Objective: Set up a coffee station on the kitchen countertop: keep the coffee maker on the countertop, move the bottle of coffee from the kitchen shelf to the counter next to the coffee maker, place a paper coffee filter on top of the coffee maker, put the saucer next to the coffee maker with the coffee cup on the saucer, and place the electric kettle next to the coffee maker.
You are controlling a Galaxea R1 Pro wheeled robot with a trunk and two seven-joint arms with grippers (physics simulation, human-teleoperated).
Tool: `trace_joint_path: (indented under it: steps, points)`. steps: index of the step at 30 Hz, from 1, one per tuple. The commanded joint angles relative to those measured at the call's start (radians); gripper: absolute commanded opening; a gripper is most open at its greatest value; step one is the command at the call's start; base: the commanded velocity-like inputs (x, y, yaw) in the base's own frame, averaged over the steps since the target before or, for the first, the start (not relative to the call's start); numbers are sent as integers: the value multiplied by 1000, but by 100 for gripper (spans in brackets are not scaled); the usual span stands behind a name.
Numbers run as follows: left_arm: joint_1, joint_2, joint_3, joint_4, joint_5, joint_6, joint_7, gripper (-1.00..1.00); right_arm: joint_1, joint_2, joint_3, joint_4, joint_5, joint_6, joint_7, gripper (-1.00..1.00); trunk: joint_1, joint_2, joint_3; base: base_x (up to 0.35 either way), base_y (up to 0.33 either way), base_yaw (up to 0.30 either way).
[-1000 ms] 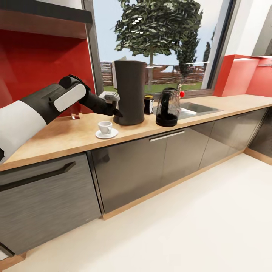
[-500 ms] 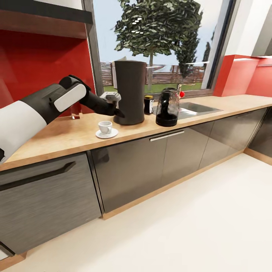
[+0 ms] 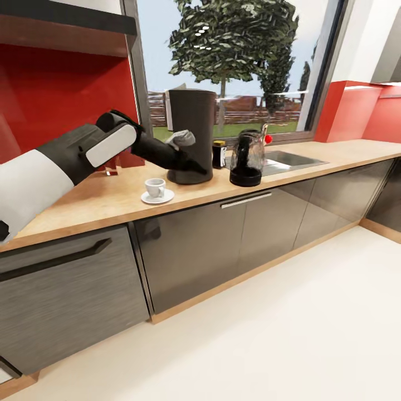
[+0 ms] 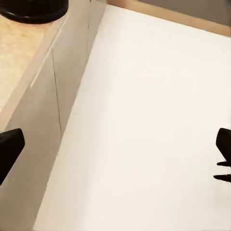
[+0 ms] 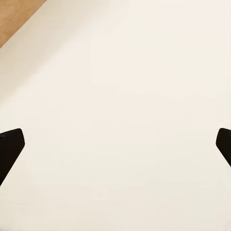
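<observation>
Kitchen countertop [image 3: 100, 203]: coffee cup [image 3: 154, 187] on saucer [image 3: 157, 197], beside coffee maker [image 3: 191, 136]

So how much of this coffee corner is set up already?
Nearly all of it. On the countertop, the cup sits on its saucer, with the coffee jar and kettle beside the coffee maker. A paper filter pokes from its top. The left gripper is open, holding nothing.

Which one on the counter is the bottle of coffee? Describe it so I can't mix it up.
Find the tall dark coffee maker in front of the window. Between it and the rounded glass electric kettle stands the bottle of coffee. It is a small dark jar with a yellow band near the top, shorter than both neighbours.
</observation>
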Motion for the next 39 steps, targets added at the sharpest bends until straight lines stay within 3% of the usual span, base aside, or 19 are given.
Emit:
trace_joint_path:
  steps: [1,6,7,10,12,14,15,20,22,23,24,25,30,35,39]
  points:
    - [19,-21,-4,-19,-3,-17,-14,100,-1,0,8,2,-5,-7,2,100,0,0,-1,0,0,0]
    - [102,-89,-4,-46,-3,-88,-26,100,-1,0,8,2,-5,-7,1,100,0,0,-1,0,0,0]
    - [144,-113,-4,-50,-3,-128,-28,100,-1,0,8,2,-5,-7,1,100,0,0,-1,0,0,0]
    - [220,-147,-4,-57,-3,-193,-32,100,-1,0,8,2,-5,-7,1,100,0,0,-1,0,0,0]
    - [327,-175,-4,-65,-3,-273,-53,100,-1,0,8,2,-5,-7,1,100,0,0,-1,0,0,0]
    - [447,-183,-2,-64,-3,-380,-113,100,-1,0,8,2,-5,-7,1,100,0,0,-1,0,0,0]
    - [472,-181,-2,-62,-3,-404,-128,100,-1,0,8,2,-5,-7,1,100,0,0,-1,0,0,0]
    - [660,-115,-2,-62,-3,-530,-246,100,-1,0,8,2,-5,-8,1,100,0,0,-1,0,0,0]
    - [767,-47,-3,-61,-3,-579,-296,100,-1,0,8,2,-5,-8,1,100,0,0,-1,0,0,0]
    - [826,3,-3,-61,-3,-620,-308,100,-1,0,9,2,-5,-8,1,100,0,0,-1,0,0,0]
    - [904,74,-3,-58,-3,-675,-316,100,-1,0,10,2,-5,-8,1,100,0,0,-1,0,0,0]
    - [963,106,-3,-57,-3,-709,-317,100,-1,0,10,2,-5,-8,1,100,0,0,-1,0,0,0]
    - [1083,173,-3,-34,-3,-785,-320,100,-1,0,10,2,-5,-8,1,100,0,0,-1,0,0,0]
    - [1126,190,-3,37,-3,-819,-331,100,-1,0,9,2,-5,-8,1,100,0,0,-1,0,0,0]
    - [1148,194,-3,174,-3,-836,-455,100,-1,0,9,2,-5,-8,1,100,0,0,-1,0,0,0]
